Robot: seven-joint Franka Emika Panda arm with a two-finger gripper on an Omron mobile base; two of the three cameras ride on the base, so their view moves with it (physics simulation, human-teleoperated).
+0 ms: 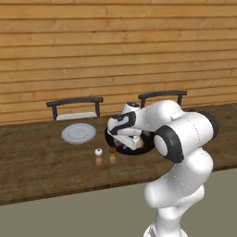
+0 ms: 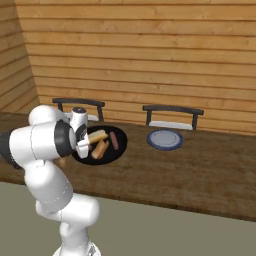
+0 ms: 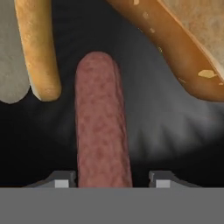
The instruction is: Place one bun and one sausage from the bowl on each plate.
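With the sausage (image 3: 103, 122) lying in the bowl (image 3: 175, 131) between the gripper's (image 3: 108, 180) part-spread tips, you should pinch mid-length: light, firm, smooth, may roll.

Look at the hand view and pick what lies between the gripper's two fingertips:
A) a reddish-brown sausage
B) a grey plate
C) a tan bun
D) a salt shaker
A: the sausage runs straight down between the tips of the gripper, on the floor of the black bowl, with a bun off to either side.
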